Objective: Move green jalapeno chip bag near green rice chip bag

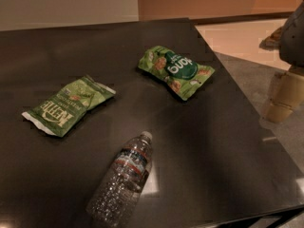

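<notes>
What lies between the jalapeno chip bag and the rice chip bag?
In the camera view, only bare table lies between the green jalapeno chip bag and the green rice chip bag. The hand is at the right edge.

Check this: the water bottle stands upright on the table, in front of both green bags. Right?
No: the camera view shows the water bottle lying on its side on the table; the rest holds. The gripper is beyond the table's edge, at the picture's right.
</notes>
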